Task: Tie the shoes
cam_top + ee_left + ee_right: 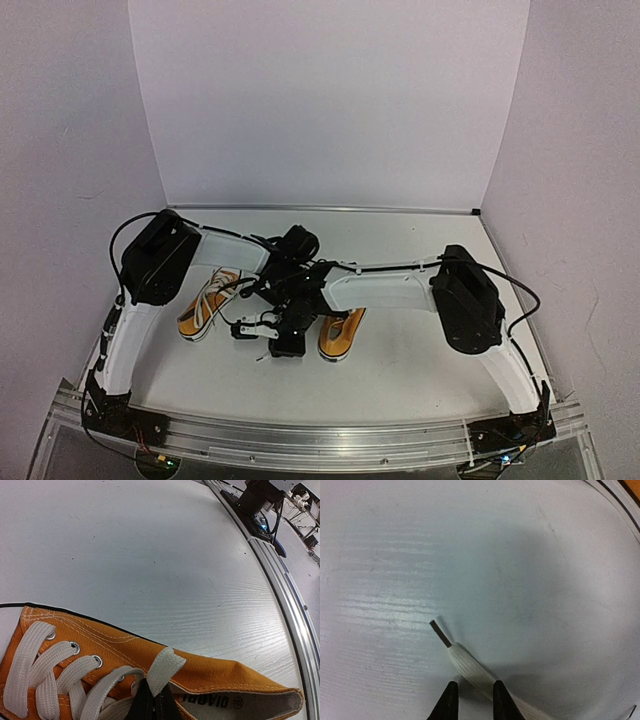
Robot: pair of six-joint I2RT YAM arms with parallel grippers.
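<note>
Shoes [208, 306], two, left end effector [152, 702] pinching one lace [165, 667], right end effector [474, 700] parted over one lace tip [441, 632].

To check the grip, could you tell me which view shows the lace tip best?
Right wrist view: the lace tip shows whole, just ahead of the right gripper. Left wrist shows only a lace loop; top view: I cannot find it.

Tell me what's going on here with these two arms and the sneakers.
The left gripper is shut on a fold of white lace at the top eyelets of an orange sneaker. The right gripper, jaws parted, straddles a loose lace end over the white table. No bow is visible, so tying looks unfinished.
</note>
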